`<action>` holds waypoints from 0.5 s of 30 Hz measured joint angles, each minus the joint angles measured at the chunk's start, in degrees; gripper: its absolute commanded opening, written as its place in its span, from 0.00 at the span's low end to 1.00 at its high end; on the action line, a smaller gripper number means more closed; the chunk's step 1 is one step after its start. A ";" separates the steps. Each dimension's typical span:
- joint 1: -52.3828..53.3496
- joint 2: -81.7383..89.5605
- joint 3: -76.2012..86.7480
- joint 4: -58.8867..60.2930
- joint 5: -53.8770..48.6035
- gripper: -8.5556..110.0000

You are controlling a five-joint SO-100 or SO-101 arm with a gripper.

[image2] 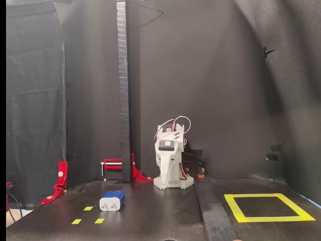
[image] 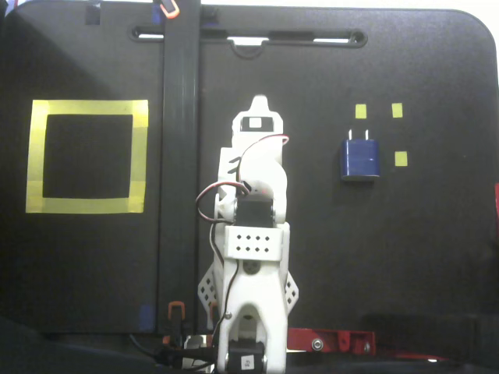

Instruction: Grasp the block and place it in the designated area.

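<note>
Nearest the lens in the low fixed view lie small yellow tape squares [image2: 88, 208] on the black table [image2: 150, 216], and just behind them the block [image2: 112, 201], lying flat with its white face toward the camera. From above, in the other fixed view, the block [image: 359, 158] sits right of the arm, prongs pointing to the far edge, with tape squares [image: 360, 111] close around it and none touching it. The designated area [image: 86, 157] is a yellow tape frame far to the left in that view, well apart from the block; in the low view it [image2: 268, 207] appears on the right. A dark raised strip [image: 178, 156] runs across the table between arm and frame, and a dark upright post [image2: 122, 90] rises behind. The white arm [image: 253, 234] is folded over its base at the near edge of the top-down view, its gripper [image: 258, 105] pointing toward the far edge. The fingers are drawn together and empty. Black cloth [image2: 225, 75] covers the walls, and red clamps [image2: 118, 164] grip the table edge.
</note>
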 measured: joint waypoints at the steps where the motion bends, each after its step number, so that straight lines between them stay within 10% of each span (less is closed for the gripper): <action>1: -0.09 0.00 0.00 -1.76 0.00 0.07; 15: -0.62 0.00 0.00 -28.48 0.00 0.07</action>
